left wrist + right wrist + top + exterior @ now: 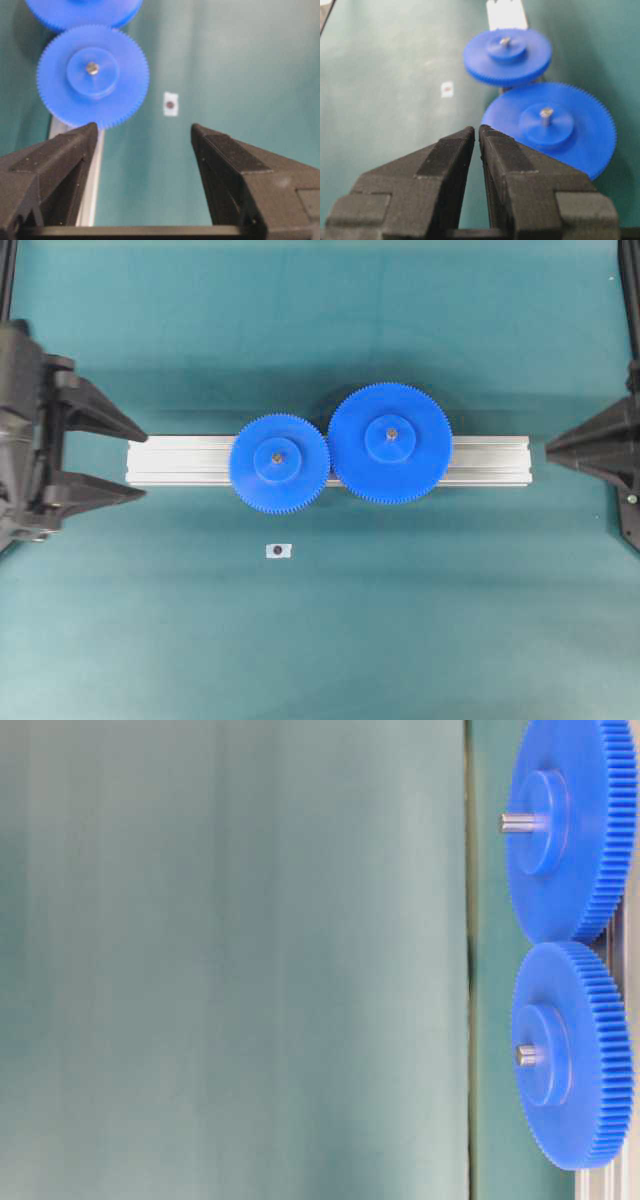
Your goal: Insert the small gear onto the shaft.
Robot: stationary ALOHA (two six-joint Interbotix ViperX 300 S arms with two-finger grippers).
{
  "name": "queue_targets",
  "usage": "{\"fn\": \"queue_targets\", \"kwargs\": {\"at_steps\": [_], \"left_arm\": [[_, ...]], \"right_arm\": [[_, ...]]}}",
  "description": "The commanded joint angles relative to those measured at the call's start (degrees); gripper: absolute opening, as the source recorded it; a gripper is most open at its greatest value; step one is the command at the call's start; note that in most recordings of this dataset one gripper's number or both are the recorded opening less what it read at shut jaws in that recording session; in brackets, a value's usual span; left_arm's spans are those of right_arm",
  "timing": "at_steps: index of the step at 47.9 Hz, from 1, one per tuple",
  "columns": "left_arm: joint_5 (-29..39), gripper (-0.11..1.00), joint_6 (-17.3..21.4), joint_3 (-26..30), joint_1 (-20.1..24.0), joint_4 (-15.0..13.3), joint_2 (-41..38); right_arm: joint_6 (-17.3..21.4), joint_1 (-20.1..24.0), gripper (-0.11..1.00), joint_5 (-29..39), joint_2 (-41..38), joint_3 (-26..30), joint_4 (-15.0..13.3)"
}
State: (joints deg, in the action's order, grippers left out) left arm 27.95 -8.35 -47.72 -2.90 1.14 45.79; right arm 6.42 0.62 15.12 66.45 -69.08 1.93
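Overhead view, read from left to right: the left pincer (143,462) stands released, its two fingers spread wide and holding nothing, just off the left end of the aluminium rail (180,460). Next comes the small gear (279,463), already seated flat over the rail with the shaft (277,455) showing through its hub; its teeth meet those of the wider gear (390,443) beside it. At the far right the right pincer (560,448) is clenched, fingers nearly touching, empty, apart from the rail's right end.

Judged from this, the insertion looks done, so the step in hand is a clean retreat: keep the left fingers spread and draw back level, away from the rail end, so no fingertip nudges the gear's rim and lifts it off the pin.

Open table (320,660) lies wide above and below the rail. A small white tag (278,551) sits below the small gear, well clear of both arms.
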Motion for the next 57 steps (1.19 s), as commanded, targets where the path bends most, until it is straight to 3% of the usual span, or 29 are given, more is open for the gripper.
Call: {"fn": "queue_targets", "kwargs": {"at_steps": [1,27,33,40,46,57], "left_arm": [[-0.2,0.79,-0.2,0.0,-0.4,0.2,0.4],[-0.5,0.79,-3.3,-4.8,-1.0,0.1,10.5],[-0.8,0.79,-4.5,-6.5,-1.0,0.1,12.0],[-1.3,0.79,-3.2,-8.3,-1.1,0.1,13.5],[-1.5,0.79,-1.3,-10.6,-1.1,0.1,15.9],[-1.7,0.78,-0.8,-14.3,-1.1,0.1,22.0]], "right_arm": [[0.7,0.9,0.26,0.0,-0.4,1.1,0.2],[3.4,3.3,0.27,-0.9,1.1,-0.4,0.3],[3.4,3.3,0.27,-2.3,2.5,-2.0,0.3],[3.4,3.3,0.27,-4.1,4.8,-5.8,0.1],[3.5,3.1,0.27,-7.5,7.0,-10.2,0.1],[4.0,3.2,0.27,-19.7,7.8,-14.9,-0.4]]}}
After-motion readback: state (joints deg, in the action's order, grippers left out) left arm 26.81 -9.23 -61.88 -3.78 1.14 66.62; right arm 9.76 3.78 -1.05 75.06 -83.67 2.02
